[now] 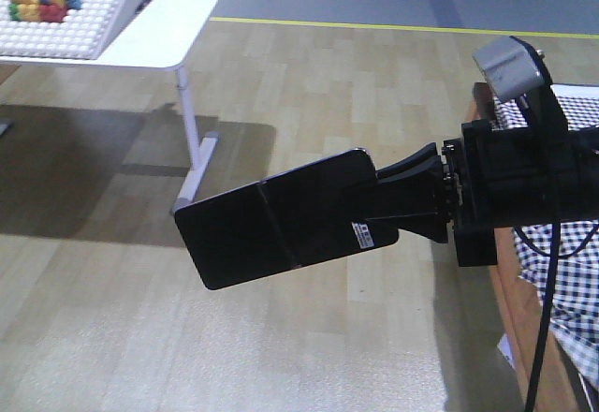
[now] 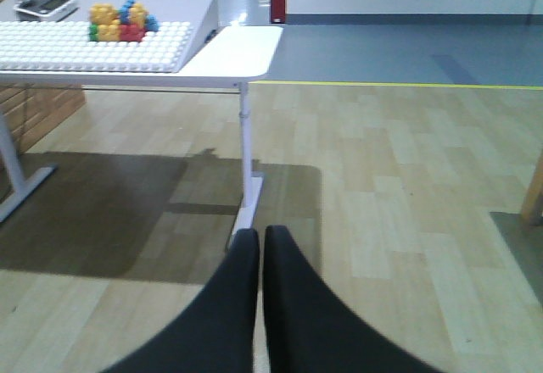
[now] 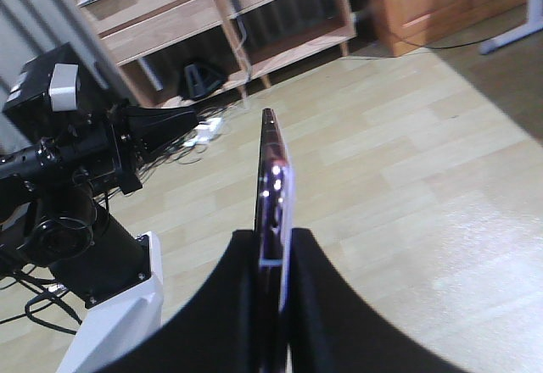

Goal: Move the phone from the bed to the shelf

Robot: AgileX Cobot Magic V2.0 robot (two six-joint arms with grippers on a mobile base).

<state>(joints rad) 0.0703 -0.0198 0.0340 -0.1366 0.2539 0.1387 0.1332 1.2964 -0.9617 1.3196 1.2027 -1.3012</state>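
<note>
1 wide glossy black phone (image 1: 281, 220), centre-creased: aloft over pale wood floor (image 1: 328, 84), left of black-and-white checked bed (image 1: 578, 286); black right gripper (image 1: 388, 208) clamped on its stickered end. Black left gripper (image 2: 260, 246): fingers together, empty. Likely light, stiff, slippery, fragile; grip flat faces.

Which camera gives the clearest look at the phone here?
The exterior front-facing view: the phone shows its broad black face, crease and sticker, clamped in the right pincer. The right wrist view shows it edge-on only, a thin pinkish rim. The left wrist view misses it altogether.
</note>
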